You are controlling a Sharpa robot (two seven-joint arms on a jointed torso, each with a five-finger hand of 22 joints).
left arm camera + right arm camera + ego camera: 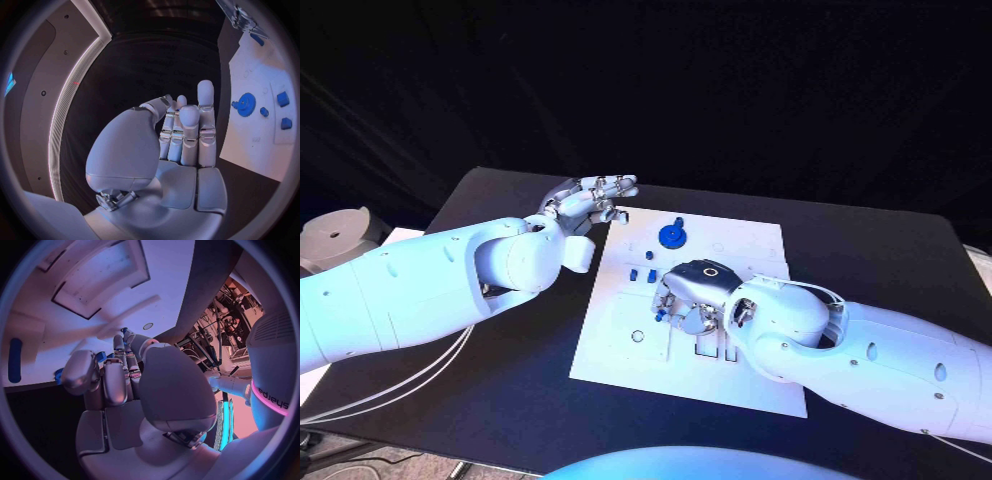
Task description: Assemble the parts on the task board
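While the left hand [596, 197] waits empty, fingers partly bent, the right hand [692, 298] pinches a small blue part [659, 314]; it should lower squarely onto the task board [747, 235].

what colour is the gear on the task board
Blue; the gear shows best in the left wrist view.

Left hand [589, 200] half curled, empty; right hand [692, 295] curled.

Head camera high, looking down at black table [906, 250] and white rectangular task board [733, 240], left wrist fisheye close behind left robot hand [181, 135], right wrist fisheye close behind right robot hand [119, 375], all share board
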